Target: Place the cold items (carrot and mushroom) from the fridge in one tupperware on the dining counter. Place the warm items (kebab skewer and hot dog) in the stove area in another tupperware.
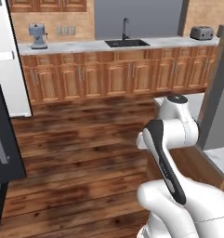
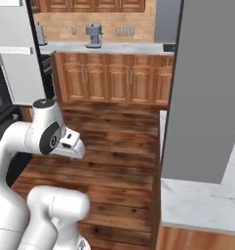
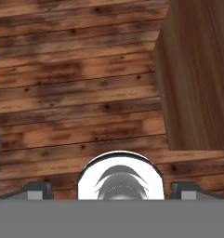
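The gripper point(image 3: 111, 190) stood spread wide and empty, its two tips at the bottom corners of the hand view over bare wood floor point(image 3: 76, 93). Judging by that, no food was in hand and the sorting looked barely begun or between steps. One fridge point(image 1: 4, 135) edged the left of the left base view, white-fronted. One marbled tabletop point(image 2: 202, 200), probably the dining counter, lay at the lower right of the right base view. Carrot, mushroom, skewer, hot dog, tupperware: none could be counted.
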Robot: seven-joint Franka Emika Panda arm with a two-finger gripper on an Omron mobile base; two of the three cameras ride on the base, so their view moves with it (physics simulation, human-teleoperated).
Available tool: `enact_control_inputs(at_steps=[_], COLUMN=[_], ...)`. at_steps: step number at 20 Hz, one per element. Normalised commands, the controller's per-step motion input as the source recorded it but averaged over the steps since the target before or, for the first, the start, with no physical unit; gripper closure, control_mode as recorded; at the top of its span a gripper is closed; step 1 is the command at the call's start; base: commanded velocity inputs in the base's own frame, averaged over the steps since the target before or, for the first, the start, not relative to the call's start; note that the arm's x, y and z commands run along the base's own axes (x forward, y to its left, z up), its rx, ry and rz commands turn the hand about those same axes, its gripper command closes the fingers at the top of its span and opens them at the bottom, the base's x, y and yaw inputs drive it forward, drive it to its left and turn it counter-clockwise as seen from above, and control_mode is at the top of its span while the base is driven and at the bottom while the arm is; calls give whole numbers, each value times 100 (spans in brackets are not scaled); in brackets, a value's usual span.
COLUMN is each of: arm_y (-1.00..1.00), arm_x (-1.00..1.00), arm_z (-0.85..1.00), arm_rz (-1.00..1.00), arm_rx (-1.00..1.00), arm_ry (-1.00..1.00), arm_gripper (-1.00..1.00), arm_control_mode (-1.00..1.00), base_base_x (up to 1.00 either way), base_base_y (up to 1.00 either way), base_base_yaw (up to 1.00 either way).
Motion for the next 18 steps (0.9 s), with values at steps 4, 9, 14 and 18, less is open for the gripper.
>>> enact_control_inputs(at_steps=[4, 9, 14, 18], arm_y=[0, 0, 0, 0], arm_x=[0, 0, 0, 0], arm_z=[0, 0, 0, 0], arm_rz=[0, 0, 0, 0], arm_rx=[0, 0, 0, 0], arm_ry=[0, 0, 0, 0], arm_gripper=[-100, -100, -100, -100], arm_control_mode=[100, 100, 100, 100], base_base_x=[72, 97, 100, 100], base_base_y=[33, 15, 12, 4], base_base_yaw=[-7, -2, 0, 0])
